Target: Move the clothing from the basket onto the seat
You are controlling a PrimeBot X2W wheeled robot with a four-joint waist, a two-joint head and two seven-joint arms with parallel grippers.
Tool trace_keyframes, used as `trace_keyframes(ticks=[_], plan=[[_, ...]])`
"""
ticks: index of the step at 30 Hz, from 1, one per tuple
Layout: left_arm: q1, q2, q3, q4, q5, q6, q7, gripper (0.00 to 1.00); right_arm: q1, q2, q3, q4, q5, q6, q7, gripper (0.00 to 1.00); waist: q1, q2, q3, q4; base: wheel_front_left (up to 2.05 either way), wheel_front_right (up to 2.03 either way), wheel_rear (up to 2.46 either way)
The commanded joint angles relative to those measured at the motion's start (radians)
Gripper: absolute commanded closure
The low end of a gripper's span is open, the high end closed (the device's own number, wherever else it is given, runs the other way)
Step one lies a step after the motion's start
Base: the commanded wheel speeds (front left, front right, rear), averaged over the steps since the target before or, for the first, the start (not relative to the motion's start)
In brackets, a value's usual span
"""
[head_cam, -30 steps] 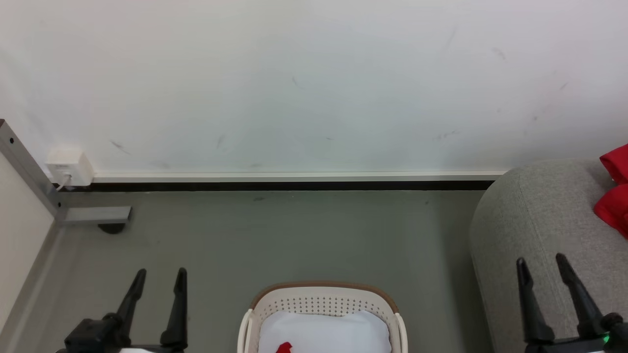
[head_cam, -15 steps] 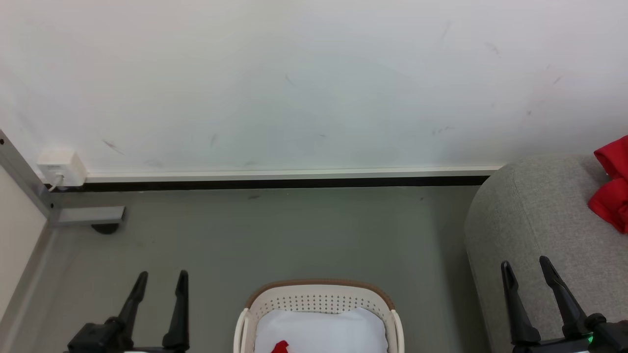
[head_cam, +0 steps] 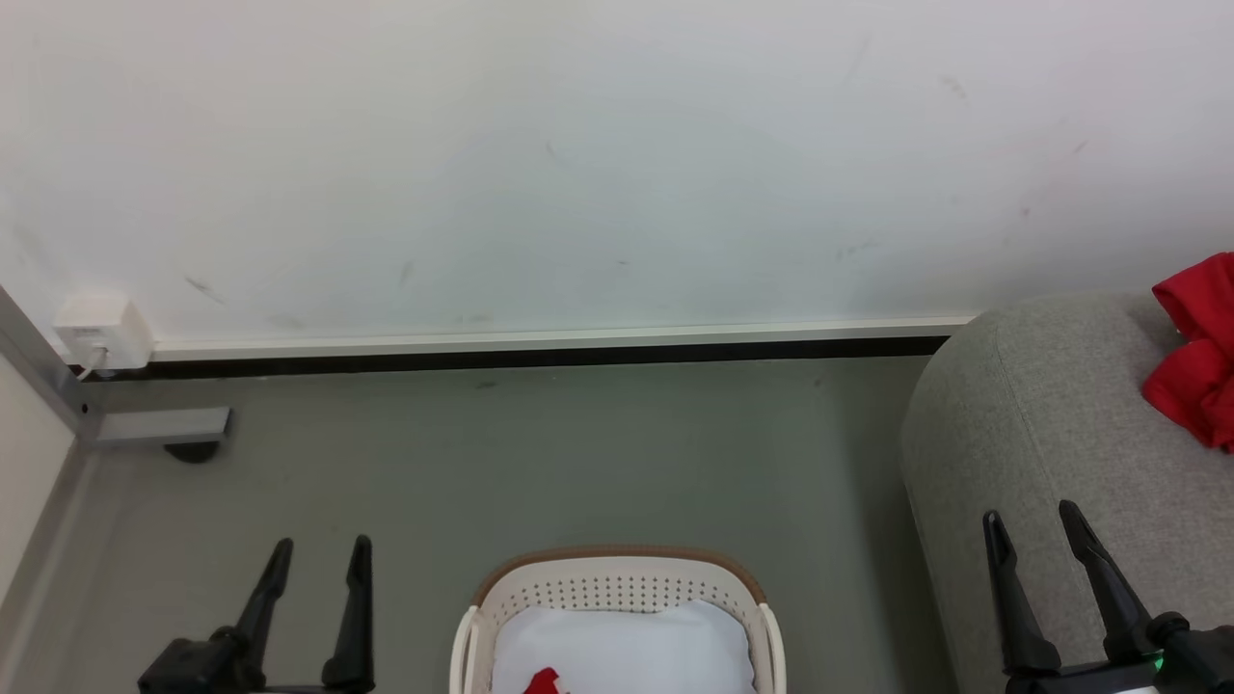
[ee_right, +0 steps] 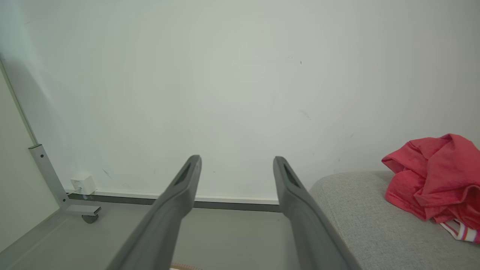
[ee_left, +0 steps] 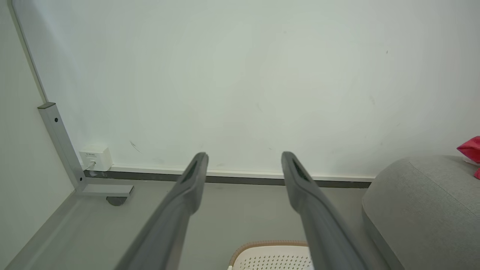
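Observation:
The cream basket (head_cam: 617,588) with a brown rim stands on the floor at the bottom middle, its far rim also in the left wrist view (ee_left: 270,255). A white lining sheet (head_cam: 627,641) fills it, and a scrap of red clothing (head_cam: 544,682) peeks at the bottom edge. More red clothing (head_cam: 1195,366) (ee_right: 435,176) with striped trim lies on the grey seat (head_cam: 1041,424) (ee_right: 360,221) at the right. My left gripper (head_cam: 320,551) (ee_left: 243,161) is open left of the basket. Beside the seat's rounded end, my right gripper (head_cam: 1030,517) (ee_right: 237,163) is open, holding nothing.
A white wall with a dark skirting strip (head_cam: 540,355) closes the far side. A white socket box (head_cam: 96,328) and a grey metal frame foot (head_cam: 159,424) sit at the far left. Grey floor (head_cam: 578,463) stretches between basket and wall.
The head camera has shifted, so the whole scene slid left and slightly up. The right gripper sits a little further left in view. Both grippers stay open.

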Motion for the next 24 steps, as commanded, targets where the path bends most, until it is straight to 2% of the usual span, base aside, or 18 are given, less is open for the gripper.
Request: trace_keyframes(ticks=[1,12,24], plan=[[0.007,-0.002,0.006,0.005,0.016,-0.004,-0.001,0.0,-0.013,-0.002,0.002,-0.001,-0.003,-0.002,0.002,0.0,0.0,-0.0001,0.001,-0.002,0.0,0.0,0.0],[-0.037,-0.001,-0.011,0.068,0.021,-0.036,0.02,0.0,-0.05,-0.008,0.001,0.001,0.002,-0.002,0.002,0.0,0.0,-0.0001,0.057,-0.055,0.0,0.0,0.0],[-0.215,0.014,-0.085,0.232,0.032,-0.106,0.136,0.0,-0.138,-0.002,-0.029,0.008,0.01,-0.002,-0.021,0.0,0.0,-0.0001,0.233,-0.174,0.0,0.0,0.0]])
